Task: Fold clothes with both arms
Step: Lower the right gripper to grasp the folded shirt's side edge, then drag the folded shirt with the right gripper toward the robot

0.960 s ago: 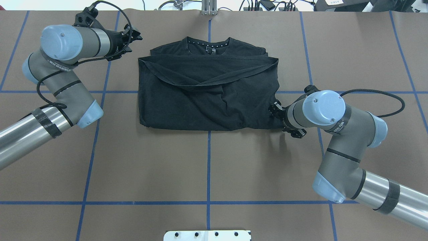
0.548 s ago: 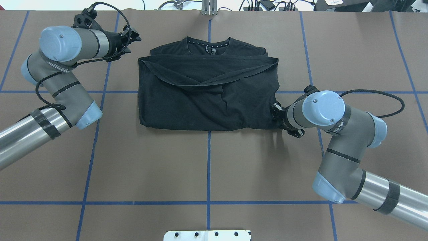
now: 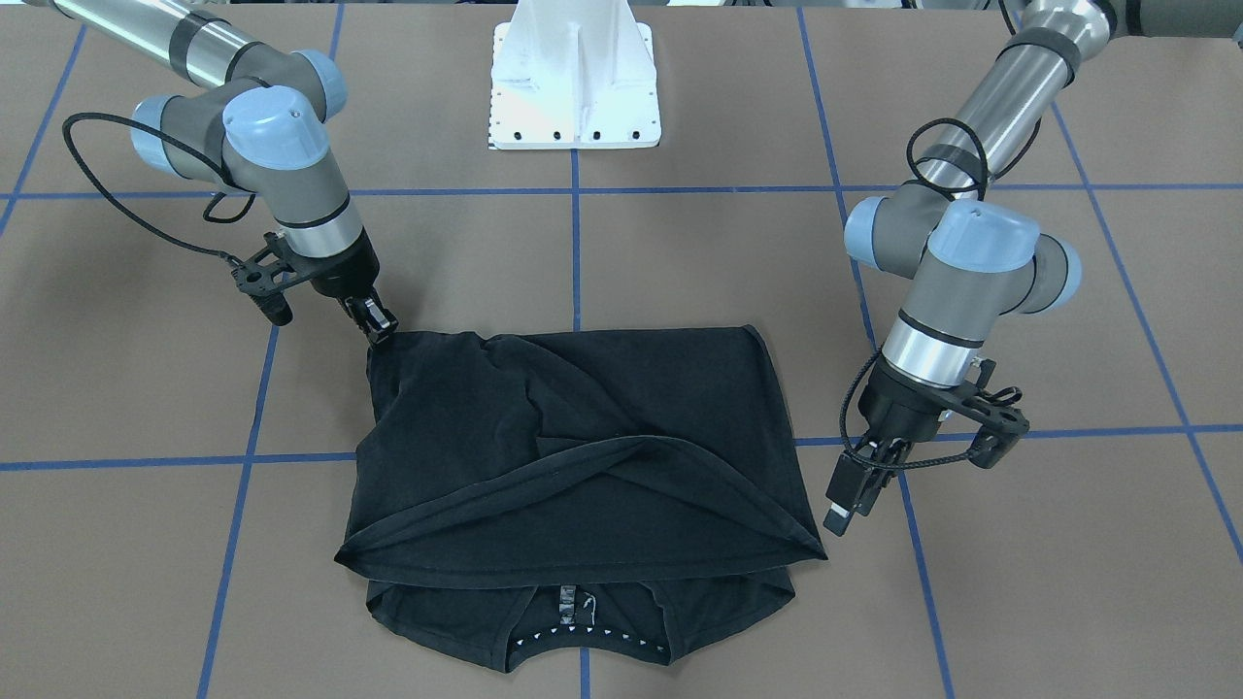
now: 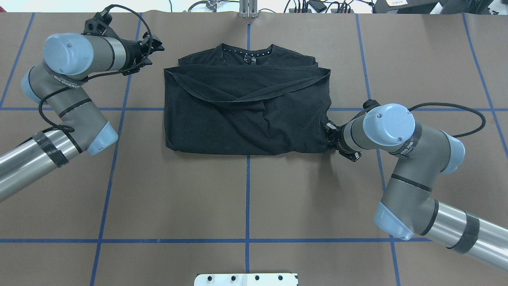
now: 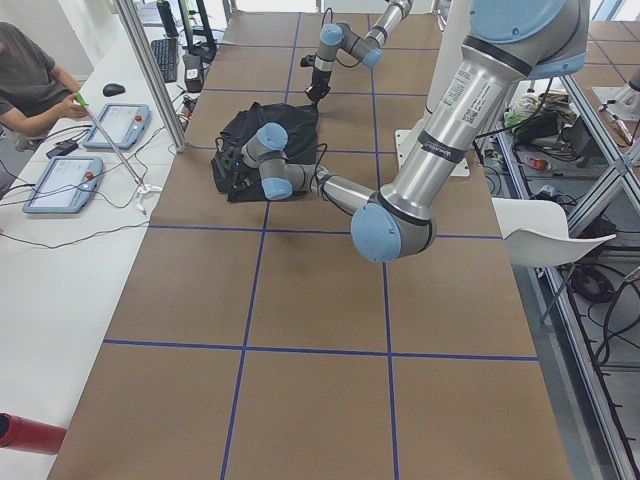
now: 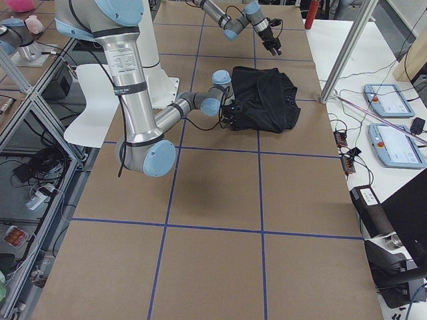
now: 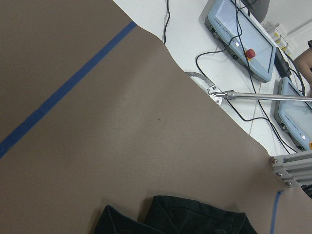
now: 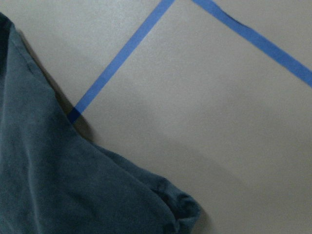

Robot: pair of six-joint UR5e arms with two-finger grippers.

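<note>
Black short-sleeved cotton T-shirt [image 4: 246, 115] lies part-folded on the brown tabletop [image 4: 246, 198], collar end away from the robot. The right gripper [image 3: 379, 332] seems to have its jaws pinched on a near hem corner. The left gripper [image 3: 847, 505] hangs empty off the collar-end corner (jaw gap unclear). Lift that corner low, avoiding drag. One shirt, two arms.
</note>
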